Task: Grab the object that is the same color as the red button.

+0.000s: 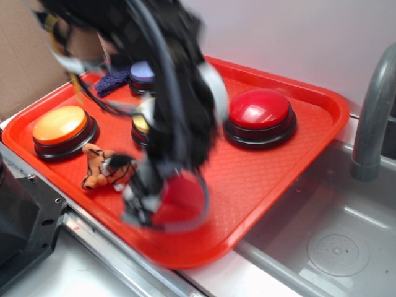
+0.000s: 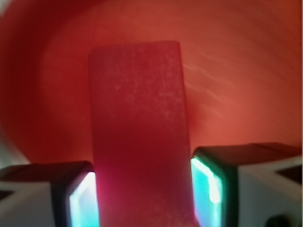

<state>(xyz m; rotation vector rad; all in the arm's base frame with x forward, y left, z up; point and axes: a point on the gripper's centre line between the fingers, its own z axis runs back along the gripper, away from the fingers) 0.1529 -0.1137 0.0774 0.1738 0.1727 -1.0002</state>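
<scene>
Starting at the left of the exterior view, an orange-domed button [image 1: 60, 125] sits on a black base near the left corner of the red tray [image 1: 309, 133], and just in front of it to the right lies a small orange and black striped toy tiger [image 1: 103, 169]. Behind them, toward the tray's far edge, a dark purple bristly piece [image 1: 111, 80] lies beside a pale purple-domed button [image 1: 142, 73], and a yellow-domed button [image 1: 140, 125] shows partly from behind the arm. The black arm, blurred, reaches down over the middle of the tray, and its gripper [image 1: 145, 198] hangs low near the tray's front edge, just right of the tiger; in this view the blur hides what it carries, only a red patch showing beside it. The wrist view settles that: the fingers [image 2: 208, 184] stand on either side of the red wedge block [image 2: 139, 137], their glowing pads pressed against its flat sides, so they are pinching it, with the tray's red floor behind it. Whether the block touches the tray or is lifted off it cannot be told. Right of the arm, the red button [image 1: 260, 110], a glossy dark-red dome on a black base, stands toward the tray's far right. Beyond the tray's right edge lie a grey sink basin [image 1: 337, 250] and a grey faucet [image 1: 374, 111].
</scene>
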